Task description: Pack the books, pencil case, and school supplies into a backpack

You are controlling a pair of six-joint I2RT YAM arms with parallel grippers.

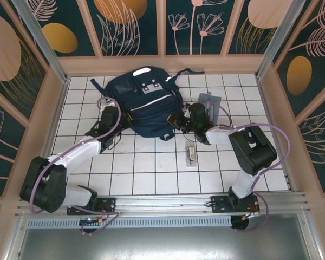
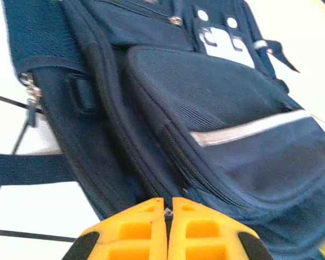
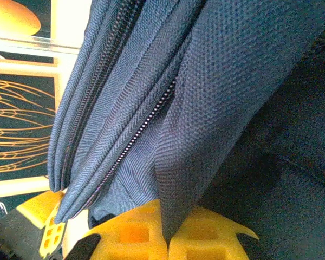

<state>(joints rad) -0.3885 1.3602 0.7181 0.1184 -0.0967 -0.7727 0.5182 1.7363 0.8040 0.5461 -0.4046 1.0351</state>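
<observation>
- While beside a toothed zip (image 3: 134,136), pinched a fold of coarse navy bag (image 3: 222,70) weave with right gripper (image 3: 167,239).
- Pressed left gripper (image 2: 166,215) shut, blocky yellow fingers (image 2: 134,234) at ribbed seam (image 2: 163,157).

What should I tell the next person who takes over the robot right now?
Left claw: shut, pressed against the backpack's left side. I cannot tell whether it pinches anything.
Right claw: shut on a fold of backpack fabric, beside a zipper that looks closed.
Pencil case: on the table, right of the backpack.
School supplies packet: on the table, nearer the arms, untouched.
Done: backpack gripped.
Left to do: open it, then put the pencil case and packet inside.
</observation>
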